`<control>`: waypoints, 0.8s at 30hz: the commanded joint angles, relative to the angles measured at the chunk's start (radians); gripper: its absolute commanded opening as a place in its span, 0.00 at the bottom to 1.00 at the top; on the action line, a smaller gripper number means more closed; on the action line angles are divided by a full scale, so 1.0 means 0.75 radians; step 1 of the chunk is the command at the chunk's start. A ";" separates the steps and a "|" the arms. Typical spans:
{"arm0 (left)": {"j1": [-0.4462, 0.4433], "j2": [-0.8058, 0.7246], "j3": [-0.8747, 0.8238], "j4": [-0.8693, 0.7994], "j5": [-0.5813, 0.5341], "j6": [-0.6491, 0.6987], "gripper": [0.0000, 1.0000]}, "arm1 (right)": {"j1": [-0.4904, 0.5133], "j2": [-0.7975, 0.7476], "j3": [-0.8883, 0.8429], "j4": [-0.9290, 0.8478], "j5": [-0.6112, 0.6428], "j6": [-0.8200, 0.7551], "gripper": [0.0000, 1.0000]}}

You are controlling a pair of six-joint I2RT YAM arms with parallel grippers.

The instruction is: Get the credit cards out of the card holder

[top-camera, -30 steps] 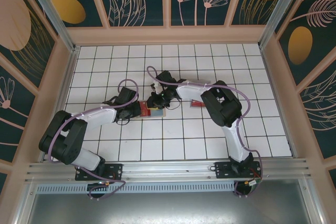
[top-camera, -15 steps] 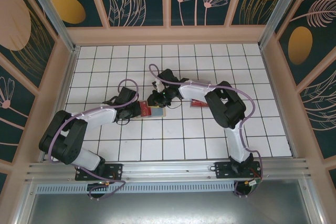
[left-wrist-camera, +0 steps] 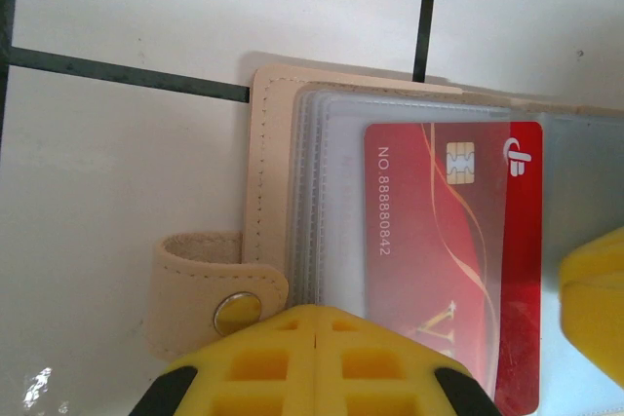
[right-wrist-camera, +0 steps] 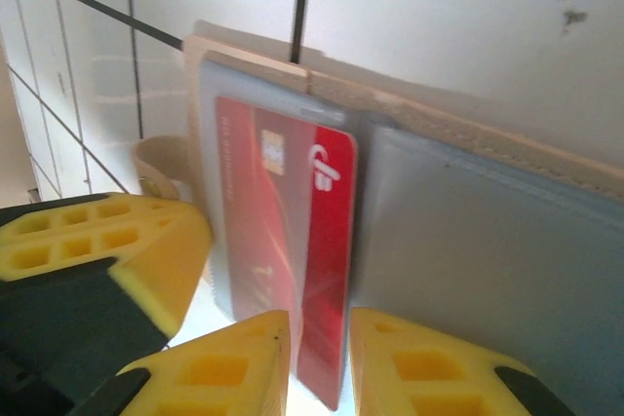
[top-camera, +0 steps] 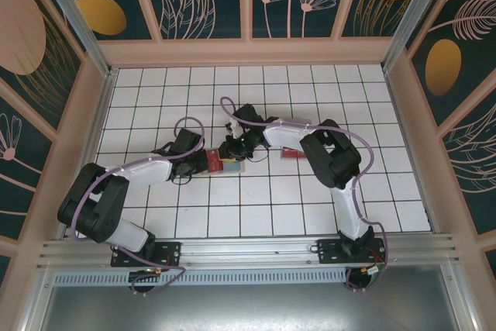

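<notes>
At the near edge of the white-tiled tabletop both arms reach inward to meet around the middle of the tiles. The left pincer is closed finger against finger. In its wrist view, the left pincer has its yellow tips set down on the near edge of the small tan folding card holder, just beside the tan strap with its round metal snap.

The card holder lies opened flat on the tiles between the two pincers. A red card with a gold chip and white numbers sits in the top clear sleeve of its left half.

The right pincer comes at the holder from the far side. In its wrist view, the right pincer stands narrow, its two yellow fingertips close on either side of the near end of the red card, not gripping it. That end sticks out past the sleeve. To the right of the card lies the blue-grey inner half of the card holder, tan along its far rim.

Just right of the holder, a small flat red thing lies on the tiles beside the right forearm, too small to identify.
</notes>
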 commanded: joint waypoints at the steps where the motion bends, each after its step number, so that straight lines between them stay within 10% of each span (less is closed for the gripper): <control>1: 0.006 0.052 -0.012 -0.037 0.033 0.000 0.03 | -0.002 0.044 0.021 -0.015 -0.019 0.000 0.23; 17: 0.006 0.057 -0.012 -0.028 0.044 0.001 0.02 | 0.010 0.083 0.065 -0.018 -0.055 -0.014 0.19; 24: 0.006 0.058 -0.011 -0.032 0.043 0.001 0.02 | -0.002 0.060 0.026 0.010 -0.049 0.006 0.00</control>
